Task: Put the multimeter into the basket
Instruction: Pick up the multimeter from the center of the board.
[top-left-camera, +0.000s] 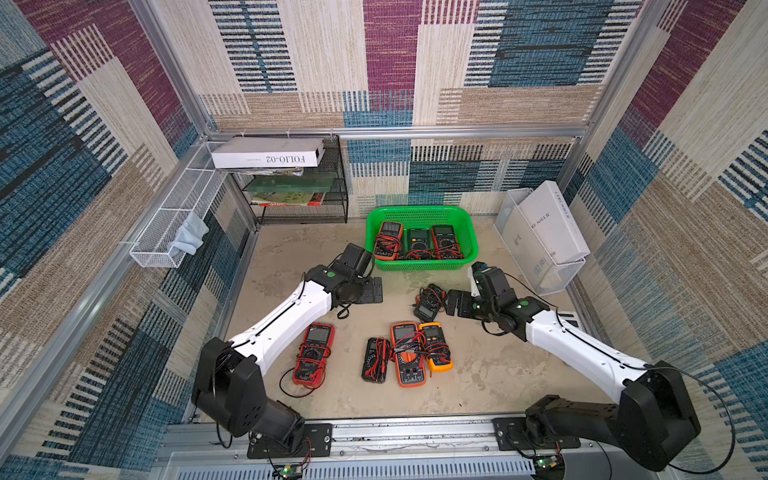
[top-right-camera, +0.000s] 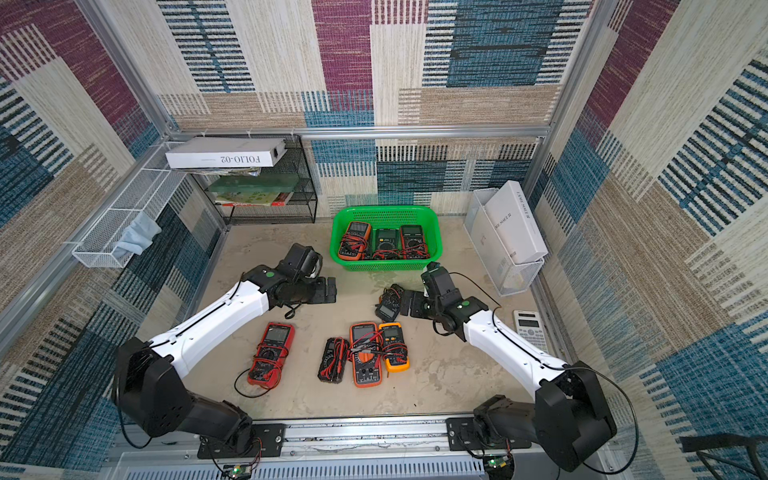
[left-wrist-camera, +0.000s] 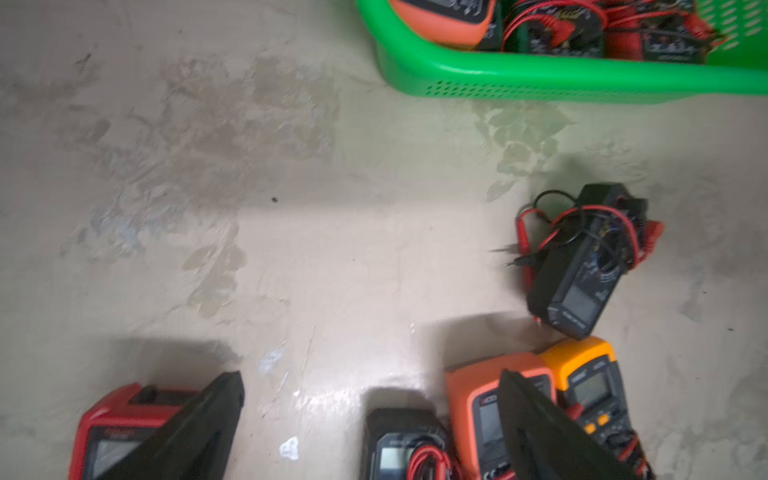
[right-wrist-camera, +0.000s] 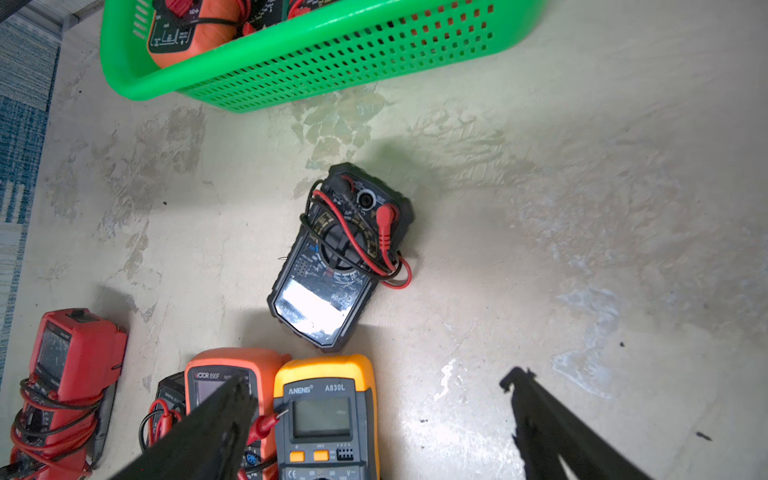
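Both end effectors stand fully open and grip nothing. The right end effector hovers just beside the small black multimeter, at its 3 o'clock in both top views. That multimeter lies on the table, outside the green basket, which sits near its 12 o'clock. The left end effector hangs apart at its 9 o'clock. Three other meters lie inside the basket. A row of four meters lies toward 6 o'clock.
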